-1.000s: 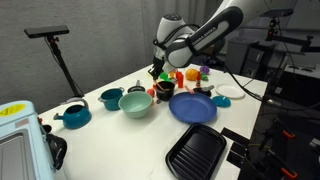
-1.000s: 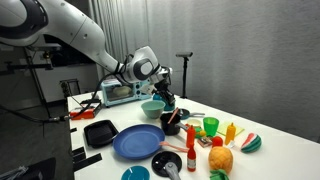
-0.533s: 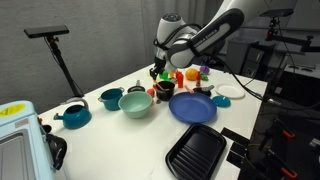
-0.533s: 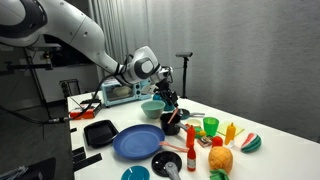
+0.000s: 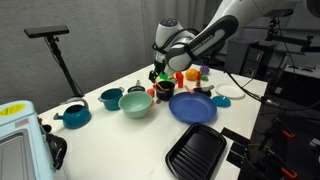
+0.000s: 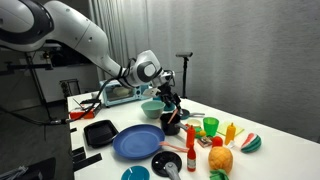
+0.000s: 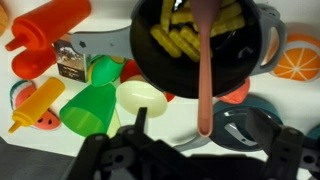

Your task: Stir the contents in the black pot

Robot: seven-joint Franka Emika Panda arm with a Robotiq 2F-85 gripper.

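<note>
In the wrist view the black pot [image 7: 205, 45] fills the upper middle, holding yellow fry-like pieces [image 7: 180, 38]. A salmon-pink spoon [image 7: 204, 75] stands in the pot, its handle leaning out over the rim toward me. My gripper [image 7: 202, 128] hangs just above the handle's end and is open; its fingers [image 7: 139, 121] stand wide on either side and do not touch the handle. In both exterior views the gripper [image 5: 158, 74] [image 6: 168, 100] hovers beside the rim of the small pot [image 5: 165, 90] [image 6: 171, 121].
A blue plate [image 5: 193, 107] [image 6: 137, 143] and a ribbed black grill pan [image 5: 196, 152] [image 6: 99, 132] lie beside the pot. A green bowl [image 5: 136, 103] and teal pots [image 5: 110, 98] stand further along. Toy foods, a green cup [image 7: 88, 108] and a teal lid [image 7: 250, 125] crowd round the pot.
The jaws have opened from shut, letting go of the spoon handle, which now rests on the pot's rim. The arm has barely moved.
</note>
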